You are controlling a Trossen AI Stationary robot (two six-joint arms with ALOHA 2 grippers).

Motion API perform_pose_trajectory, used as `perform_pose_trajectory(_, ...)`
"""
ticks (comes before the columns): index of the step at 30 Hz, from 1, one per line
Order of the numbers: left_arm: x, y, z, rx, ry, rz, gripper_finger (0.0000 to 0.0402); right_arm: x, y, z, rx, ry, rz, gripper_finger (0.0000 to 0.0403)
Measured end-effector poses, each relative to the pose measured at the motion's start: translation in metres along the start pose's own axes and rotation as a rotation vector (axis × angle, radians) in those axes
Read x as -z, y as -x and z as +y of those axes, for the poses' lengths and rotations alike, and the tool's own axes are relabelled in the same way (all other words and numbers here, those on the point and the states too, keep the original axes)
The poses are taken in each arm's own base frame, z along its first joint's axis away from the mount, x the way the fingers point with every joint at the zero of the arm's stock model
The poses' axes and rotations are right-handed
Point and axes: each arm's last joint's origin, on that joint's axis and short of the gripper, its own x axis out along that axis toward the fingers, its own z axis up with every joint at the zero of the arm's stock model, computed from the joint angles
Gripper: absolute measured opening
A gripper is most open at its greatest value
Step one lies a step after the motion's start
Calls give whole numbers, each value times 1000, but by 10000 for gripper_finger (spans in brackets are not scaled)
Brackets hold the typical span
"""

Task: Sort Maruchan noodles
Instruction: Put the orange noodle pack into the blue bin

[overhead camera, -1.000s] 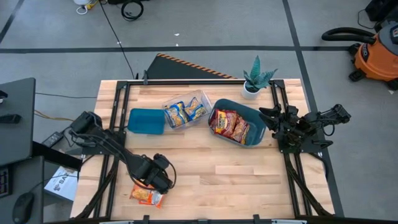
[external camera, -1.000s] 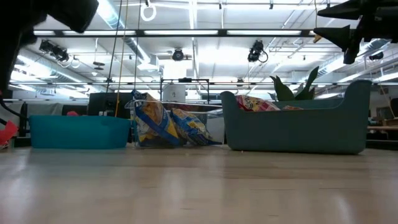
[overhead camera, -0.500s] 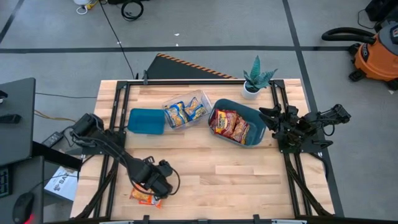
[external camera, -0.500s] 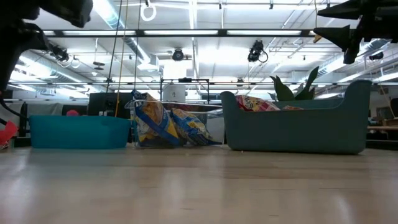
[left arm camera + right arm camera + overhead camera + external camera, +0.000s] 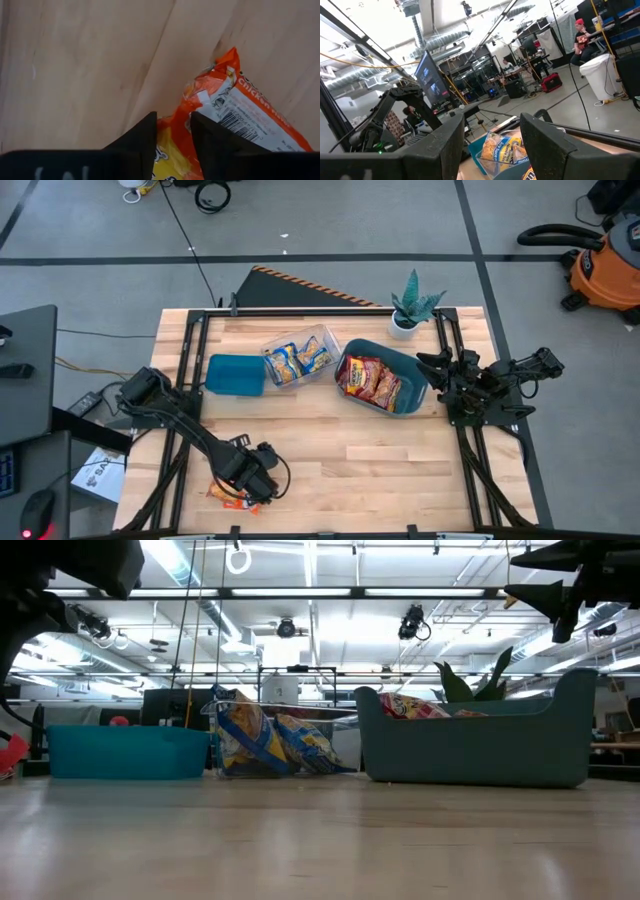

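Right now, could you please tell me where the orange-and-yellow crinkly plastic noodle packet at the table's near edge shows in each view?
High view: orange-and-yellow crinkly plastic noodle packet near the bottom-left, under the left hand.
Low view: not in it.
Left wrist view: fills the lower right, running between the dark fingers.
Right wrist view: not in it.
Shared landmark: the pale wooden table top, also bare wood in the left wrist view.

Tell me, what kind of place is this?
Probably a robotics lab or workshop: a wooden table with an arm on each side, exposed ceiling ducts, workbenches with monitors, and a shop vacuum on the floor.
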Motion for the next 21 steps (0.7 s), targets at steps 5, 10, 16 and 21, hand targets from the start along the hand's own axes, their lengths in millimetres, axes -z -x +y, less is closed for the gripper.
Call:
perform_pose_trajectory(5, -1, 0, -1, 14, -22, -8, 90, 0, 0, 0, 0, 0, 0, 199)
perform_pose_trajectory(10, -2, 0, -1, 14, -31, -9, 44, 0, 0, 0, 0, -1, -1, 199)
perform_pose_trajectory(16, -3, 0, 0, 9, -67, -14, 7, 0, 0, 0, 0, 0, 0, 199)
perform_pose_trajectory(21, -10, 7, 11, -10, -69, -5, 7, 0, 0, 0, 0, 0, 0, 199)
